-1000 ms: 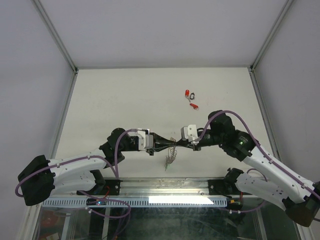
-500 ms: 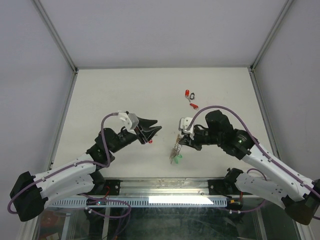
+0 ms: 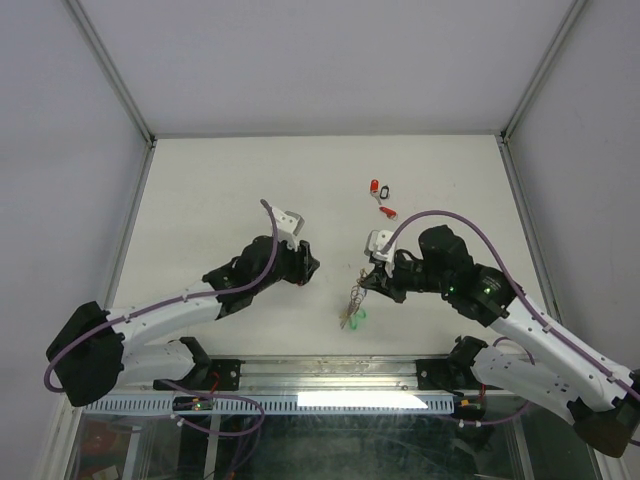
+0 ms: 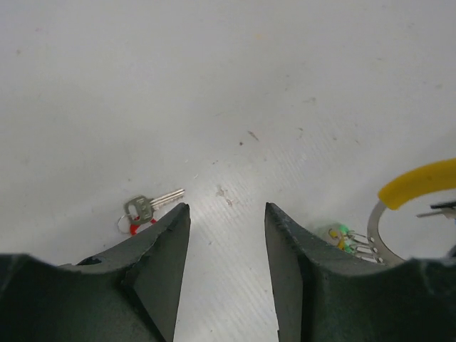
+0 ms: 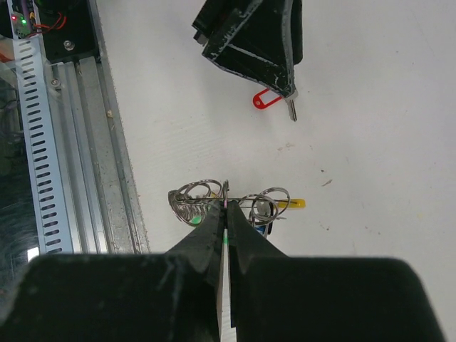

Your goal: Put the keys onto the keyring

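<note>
Keyring [image 4: 417, 184] half off-frame (right edge)

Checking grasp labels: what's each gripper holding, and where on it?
Right gripper pinches the keyring on its silvery metal part. Left gripper is open, holding nothing; a red-tagged key lies on the table by it.

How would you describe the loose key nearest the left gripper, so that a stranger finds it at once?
On the white table, find the left gripper, open above the surface. Beside one finger lies a small silver key with a red tag. It lies alone, away from the other tagged keys farther back and off the keyring.
</note>
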`<state>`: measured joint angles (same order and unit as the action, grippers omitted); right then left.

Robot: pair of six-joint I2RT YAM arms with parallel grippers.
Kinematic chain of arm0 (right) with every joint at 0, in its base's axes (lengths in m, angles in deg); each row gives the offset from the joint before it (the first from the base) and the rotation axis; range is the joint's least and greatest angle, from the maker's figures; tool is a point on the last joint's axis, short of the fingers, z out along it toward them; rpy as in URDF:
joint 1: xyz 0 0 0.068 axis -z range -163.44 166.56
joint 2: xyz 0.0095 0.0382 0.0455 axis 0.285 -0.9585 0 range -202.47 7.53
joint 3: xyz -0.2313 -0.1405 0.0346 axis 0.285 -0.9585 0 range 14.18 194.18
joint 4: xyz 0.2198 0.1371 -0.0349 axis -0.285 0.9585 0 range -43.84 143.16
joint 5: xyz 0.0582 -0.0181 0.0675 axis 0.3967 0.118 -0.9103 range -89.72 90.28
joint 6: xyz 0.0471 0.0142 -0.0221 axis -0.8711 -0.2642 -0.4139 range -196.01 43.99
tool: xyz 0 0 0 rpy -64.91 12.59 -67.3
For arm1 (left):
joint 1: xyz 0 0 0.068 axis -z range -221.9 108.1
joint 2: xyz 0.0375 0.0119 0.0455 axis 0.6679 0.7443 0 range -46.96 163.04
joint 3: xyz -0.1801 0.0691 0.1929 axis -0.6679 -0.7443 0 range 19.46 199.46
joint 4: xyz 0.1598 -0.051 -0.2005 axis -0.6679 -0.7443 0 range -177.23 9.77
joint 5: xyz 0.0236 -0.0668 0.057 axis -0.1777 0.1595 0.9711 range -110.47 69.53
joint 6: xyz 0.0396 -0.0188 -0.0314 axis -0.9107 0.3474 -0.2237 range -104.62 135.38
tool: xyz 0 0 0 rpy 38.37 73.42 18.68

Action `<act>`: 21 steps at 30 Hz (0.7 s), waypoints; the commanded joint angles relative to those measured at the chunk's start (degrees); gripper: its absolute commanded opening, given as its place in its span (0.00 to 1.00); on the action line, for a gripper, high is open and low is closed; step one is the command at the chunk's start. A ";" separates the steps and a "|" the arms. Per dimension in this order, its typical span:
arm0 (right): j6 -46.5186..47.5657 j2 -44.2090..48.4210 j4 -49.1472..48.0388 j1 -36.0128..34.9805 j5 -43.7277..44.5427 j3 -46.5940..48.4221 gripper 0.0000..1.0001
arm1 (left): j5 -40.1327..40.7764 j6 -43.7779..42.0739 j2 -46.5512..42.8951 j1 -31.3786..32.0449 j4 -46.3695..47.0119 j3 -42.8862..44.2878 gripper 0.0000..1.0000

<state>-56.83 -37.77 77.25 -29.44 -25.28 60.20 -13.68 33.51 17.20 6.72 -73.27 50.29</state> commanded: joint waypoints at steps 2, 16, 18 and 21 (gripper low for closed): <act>-2.57 0.76 -5.18 -0.23 1.16 0.09 0.00 | 8.15 11.28 4.10 -2.18 -10.81 6.90 0.47; -3.99 -0.61 -5.62 -0.21 2.28 0.02 0.00 | -7.55 7.97 7.42 -15.23 -3.30 1.46 0.48; -4.07 -0.94 -5.81 -0.16 1.66 0.07 0.00 | -10.37 5.58 9.67 -15.85 -1.57 0.79 0.47; -4.08 -1.34 -5.63 -0.23 0.95 0.49 0.00 | -13.32 4.16 13.28 -17.03 -0.53 0.59 0.48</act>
<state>-60.50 -39.10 74.93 -29.46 -23.03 59.26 -21.44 41.49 27.13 -8.71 -77.73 51.71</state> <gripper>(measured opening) 0.008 0.470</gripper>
